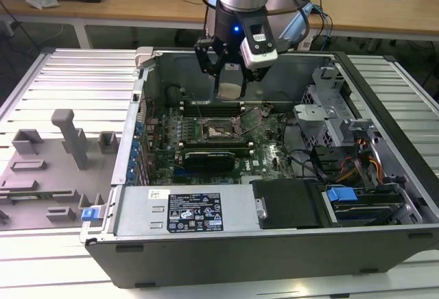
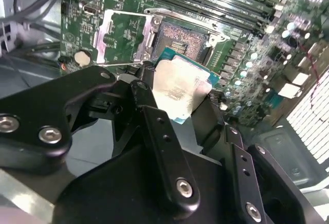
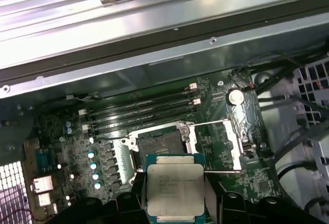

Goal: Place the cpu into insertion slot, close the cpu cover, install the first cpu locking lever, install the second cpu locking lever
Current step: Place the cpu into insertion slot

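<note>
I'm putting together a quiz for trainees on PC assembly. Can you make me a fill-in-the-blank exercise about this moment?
1. The gripper holds the ____ between its fingers, in the air over the motherboard.
2. The socket is ____, with no chip in it.
3. The cpu cover is swung ____, off the socket.
Missing words: cpu; empty; open.
</note>
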Controlling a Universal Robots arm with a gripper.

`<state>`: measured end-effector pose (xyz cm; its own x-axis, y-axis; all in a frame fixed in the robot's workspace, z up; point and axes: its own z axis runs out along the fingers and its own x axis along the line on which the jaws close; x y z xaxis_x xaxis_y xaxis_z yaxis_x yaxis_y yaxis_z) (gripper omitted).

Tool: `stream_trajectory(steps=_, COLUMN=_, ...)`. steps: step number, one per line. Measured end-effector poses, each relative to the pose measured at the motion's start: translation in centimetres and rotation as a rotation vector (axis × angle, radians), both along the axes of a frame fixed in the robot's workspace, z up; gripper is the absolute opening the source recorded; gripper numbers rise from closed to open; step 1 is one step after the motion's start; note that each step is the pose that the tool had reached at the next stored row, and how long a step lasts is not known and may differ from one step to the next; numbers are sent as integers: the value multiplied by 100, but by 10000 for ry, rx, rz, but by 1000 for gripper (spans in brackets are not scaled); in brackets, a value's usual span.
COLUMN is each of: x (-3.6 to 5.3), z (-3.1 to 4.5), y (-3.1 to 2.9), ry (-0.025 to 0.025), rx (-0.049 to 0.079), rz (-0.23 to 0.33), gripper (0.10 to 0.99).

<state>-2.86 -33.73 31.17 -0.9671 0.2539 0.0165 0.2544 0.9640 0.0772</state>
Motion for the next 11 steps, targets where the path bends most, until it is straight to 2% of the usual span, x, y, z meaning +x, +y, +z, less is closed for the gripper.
stream_trajectory(steps=7, x=0, z=-2, y=0, ry=0, rx=0, rz=-1216, gripper=541)
stream_trajectory(steps=11, x=0, z=-7, y=0, ry=0, rx=-1, rz=-2183, gripper=541)
